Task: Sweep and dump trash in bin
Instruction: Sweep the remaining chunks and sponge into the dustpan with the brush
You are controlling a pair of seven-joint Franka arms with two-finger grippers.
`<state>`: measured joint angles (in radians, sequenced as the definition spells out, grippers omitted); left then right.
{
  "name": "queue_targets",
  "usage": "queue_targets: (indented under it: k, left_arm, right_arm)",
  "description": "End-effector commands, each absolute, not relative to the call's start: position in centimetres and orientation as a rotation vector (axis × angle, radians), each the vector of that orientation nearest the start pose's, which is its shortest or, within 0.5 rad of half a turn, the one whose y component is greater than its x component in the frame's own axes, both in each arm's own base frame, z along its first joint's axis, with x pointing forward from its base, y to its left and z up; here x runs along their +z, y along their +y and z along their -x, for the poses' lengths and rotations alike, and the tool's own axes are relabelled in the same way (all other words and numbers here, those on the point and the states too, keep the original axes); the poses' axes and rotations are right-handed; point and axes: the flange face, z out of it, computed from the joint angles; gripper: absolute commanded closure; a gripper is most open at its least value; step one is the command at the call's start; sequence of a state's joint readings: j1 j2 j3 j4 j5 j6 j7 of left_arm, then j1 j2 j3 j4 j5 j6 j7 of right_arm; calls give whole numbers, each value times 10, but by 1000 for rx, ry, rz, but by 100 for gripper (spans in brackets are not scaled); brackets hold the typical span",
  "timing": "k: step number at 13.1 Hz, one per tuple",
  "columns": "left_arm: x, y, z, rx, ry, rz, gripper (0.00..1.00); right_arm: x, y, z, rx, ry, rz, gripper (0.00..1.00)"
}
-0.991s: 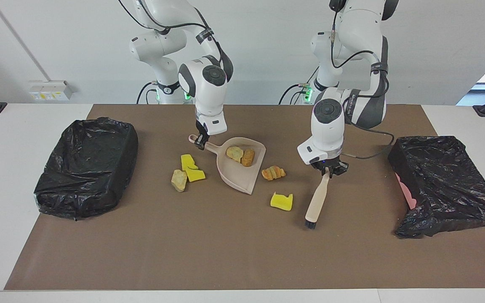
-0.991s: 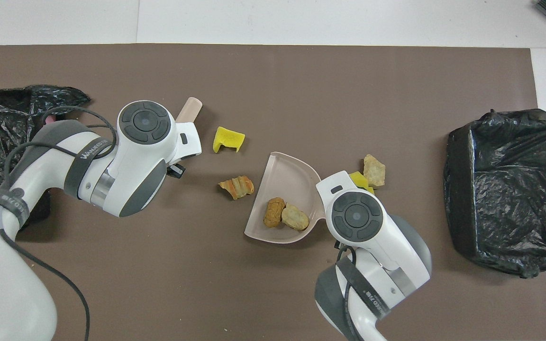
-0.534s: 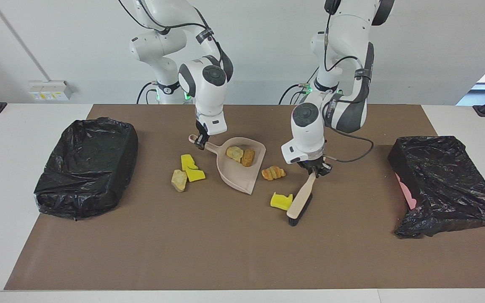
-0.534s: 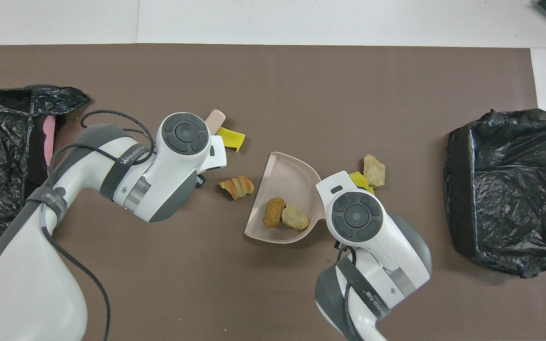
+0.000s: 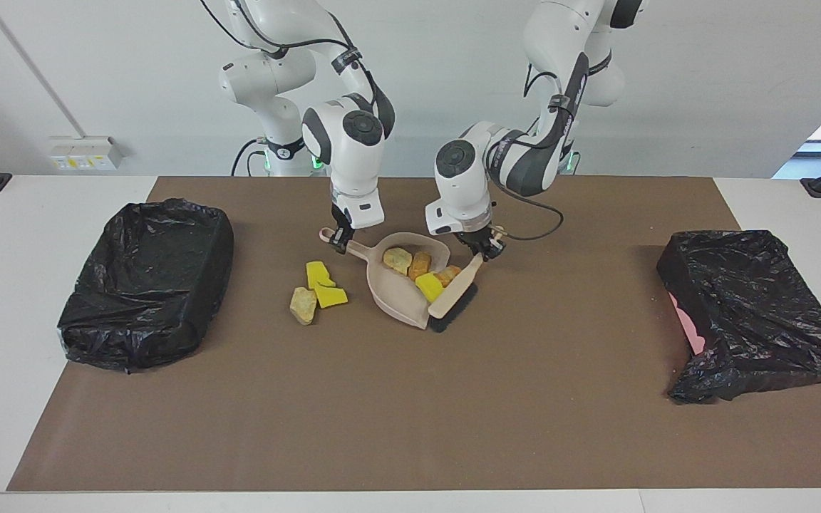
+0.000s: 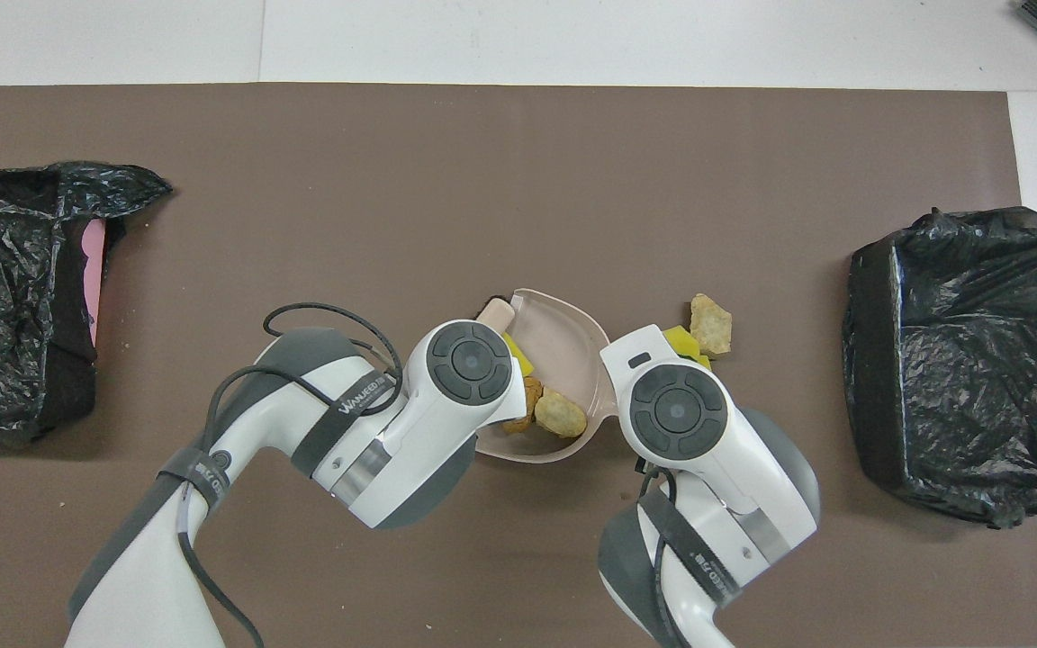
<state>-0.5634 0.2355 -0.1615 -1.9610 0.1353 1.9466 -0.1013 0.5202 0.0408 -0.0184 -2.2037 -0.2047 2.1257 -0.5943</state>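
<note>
Left end effector (image 5: 486, 251) grips the wooden-handled black-bristled brush (image 5: 455, 291) at the beige plastic dustpan (image 5: 390, 290)'s mouth, which opens toward four o'clock in the facing view; it should press the bristles flat against that lip so the scraps ride fully in. Right end effector (image 5: 340, 239) clamps the pan handle and should hold it steady.

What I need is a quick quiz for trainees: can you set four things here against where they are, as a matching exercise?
Things:
1. brush
2. dustpan
3. lump outside the dustpan
4. pink-sided bin

Places:
A. held by its handle in the right gripper
B. at the left arm's end
C. held in the left gripper, bristles at the dustpan's mouth
D. beside two yellow chunks

Pairs: 1-C, 2-A, 3-D, 4-B
</note>
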Motion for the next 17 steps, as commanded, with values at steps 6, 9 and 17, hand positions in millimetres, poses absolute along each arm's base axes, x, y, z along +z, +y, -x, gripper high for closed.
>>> queue_targets:
  k: [6, 9, 17]
  left_arm:
    - [407, -396, -424, 357, 730, 3130, 100]
    - [432, -383, -426, 328, 665, 3151, 100]
    - [454, -348, -349, 477, 105, 3046, 100]
  right_arm:
    - [355, 241, -458, 182, -1868, 2729, 100]
    - [355, 241, -458, 183, -1872, 2728, 100]
    - [412, 214, -473, 210, -1835, 2762, 100]
